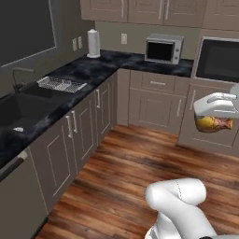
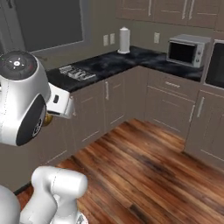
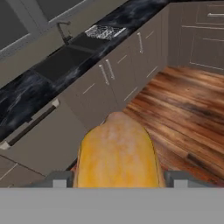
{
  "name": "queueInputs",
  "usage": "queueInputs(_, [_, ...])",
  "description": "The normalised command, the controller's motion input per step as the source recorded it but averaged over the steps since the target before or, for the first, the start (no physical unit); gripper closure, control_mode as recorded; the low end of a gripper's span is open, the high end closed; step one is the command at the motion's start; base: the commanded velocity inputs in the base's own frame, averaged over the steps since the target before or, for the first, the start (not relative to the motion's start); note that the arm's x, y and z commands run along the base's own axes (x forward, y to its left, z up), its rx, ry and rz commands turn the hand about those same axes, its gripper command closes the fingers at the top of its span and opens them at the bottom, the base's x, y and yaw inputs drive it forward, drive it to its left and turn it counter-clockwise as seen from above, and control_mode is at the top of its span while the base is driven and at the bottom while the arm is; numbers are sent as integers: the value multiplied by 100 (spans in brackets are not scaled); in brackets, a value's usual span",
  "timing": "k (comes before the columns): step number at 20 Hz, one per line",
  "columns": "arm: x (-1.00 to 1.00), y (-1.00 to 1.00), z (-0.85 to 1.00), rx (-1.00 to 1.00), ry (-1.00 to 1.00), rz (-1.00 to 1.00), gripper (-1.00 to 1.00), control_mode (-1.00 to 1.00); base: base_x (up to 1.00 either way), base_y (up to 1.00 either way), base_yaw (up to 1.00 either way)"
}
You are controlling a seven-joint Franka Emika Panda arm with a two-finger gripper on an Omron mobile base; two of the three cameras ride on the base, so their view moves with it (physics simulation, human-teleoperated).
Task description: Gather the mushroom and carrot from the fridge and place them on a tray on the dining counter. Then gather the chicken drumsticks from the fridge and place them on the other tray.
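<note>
Looking through the left base view, I see the arm folded up from 5 o'clock, its gripper [image 1: 214, 122] raised at 3 o'clock and clamped around one golden-brown chicken drumstick [image 1: 213, 124] above the wood floor [image 1: 140, 163]. Over in the right base view, the arm's big joint sits at 9 o'clock, one microwave [image 2: 187, 49] on the black-topped counter [image 2: 131, 59] at 1 o'clock. From the hand view, that single drumstick [image 3: 117, 155] sits between the fingertips at 6 o'clock, one sink [image 3: 61, 61] at 11 o'clock.
</note>
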Motion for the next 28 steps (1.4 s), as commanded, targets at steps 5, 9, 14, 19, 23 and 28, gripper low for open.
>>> queueInputs(5, [0, 0, 0, 0, 0, 0, 100, 100, -47, 51, 40])
queueInputs(9, [0, 0, 0, 0, 0, 0, 100, 100, -33, 66, 42])
queueInputs(14, [0, 0, 0, 0, 0, 0, 100, 100, -43, 73, 42])
queueInputs(19, [0, 0, 0, 0, 0, 0, 100, 100, -44, 74, 42])
queueInputs(23, [0, 0, 0, 0, 0, 0, 100, 100, -39, 79, 42])
queueInputs(28, [0, 0, 0, 0, 0, 0, 100, 100, -38, 80, 42])
